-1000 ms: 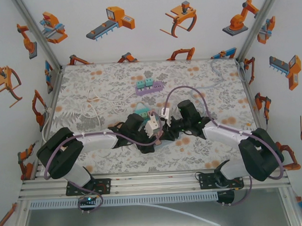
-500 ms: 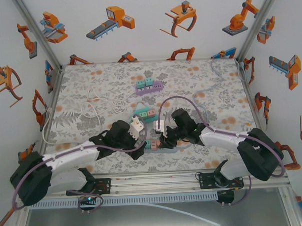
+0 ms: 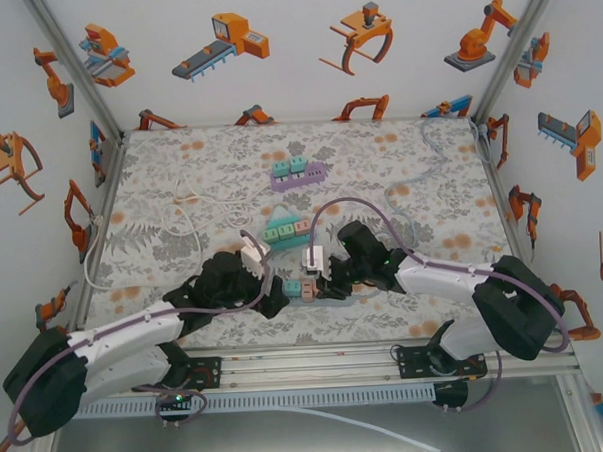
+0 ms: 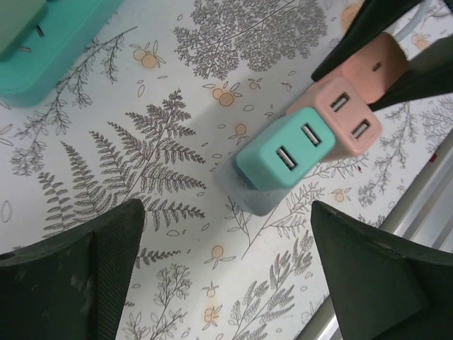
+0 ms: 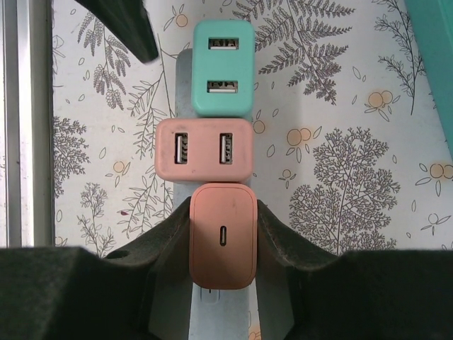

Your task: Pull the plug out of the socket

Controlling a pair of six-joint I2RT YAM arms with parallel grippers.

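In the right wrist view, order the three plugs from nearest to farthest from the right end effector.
1. Orange plug, held in the right end effector.
2. Pink plug, middle of the row.
3. Teal plug, far end.

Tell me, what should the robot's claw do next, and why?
Probably the right claw should pull straight up, away from the power strip. It is shut on the orange-pink plug, which sits plugged into the strip. The left claw hangs open beside the teal plug, holding nothing.

a teal plug (image 5: 224, 67) and two salmon-pink plugs (image 5: 206, 150) lie on white cloth (image 4: 141, 163) printed with grey ferns and orange fruit.
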